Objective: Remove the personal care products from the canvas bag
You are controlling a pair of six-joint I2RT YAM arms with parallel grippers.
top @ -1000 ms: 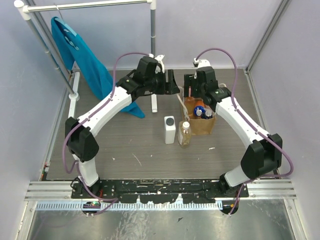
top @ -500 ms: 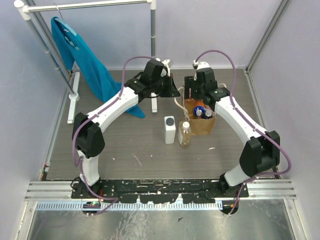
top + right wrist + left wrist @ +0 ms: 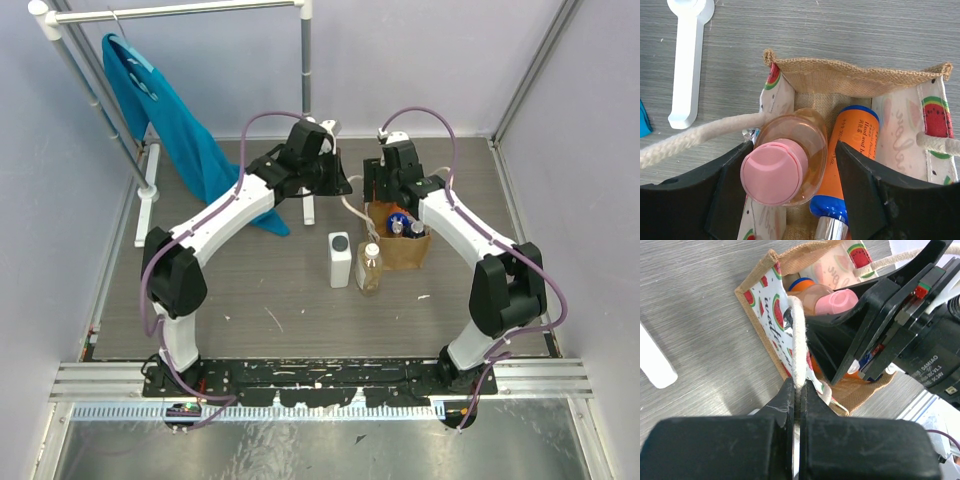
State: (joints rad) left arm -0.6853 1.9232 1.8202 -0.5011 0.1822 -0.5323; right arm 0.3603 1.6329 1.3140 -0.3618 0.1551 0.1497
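Note:
The canvas bag (image 3: 404, 246) stands upright and open at mid-table, with a watermelon-print lining (image 3: 766, 300). My left gripper (image 3: 799, 390) is shut on the bag's pale cord handle (image 3: 797, 335) at its left side. My right gripper (image 3: 794, 150) hangs open over the bag's mouth (image 3: 855, 77), its fingers on either side of a pink-capped, pinkish bottle (image 3: 775, 172). An orange tube with a blue band (image 3: 852, 145) lies beside that bottle, partly under the right finger. Outside the bag, just to its left, stand a white rectangular bottle (image 3: 340, 258) and an amber bottle with a white cap (image 3: 369, 268).
A teal-blue garment (image 3: 165, 120) hangs on a white rack at the back left. The rack's white foot (image 3: 309, 205) lies on the table just left of the bag and shows in the right wrist view (image 3: 687, 55). Grey walls enclose the table.
My left gripper has lowered a little beside the bag and shut on its cord handle. My right gripper has lowered slightly over the bag and its jaws have narrowed a little.

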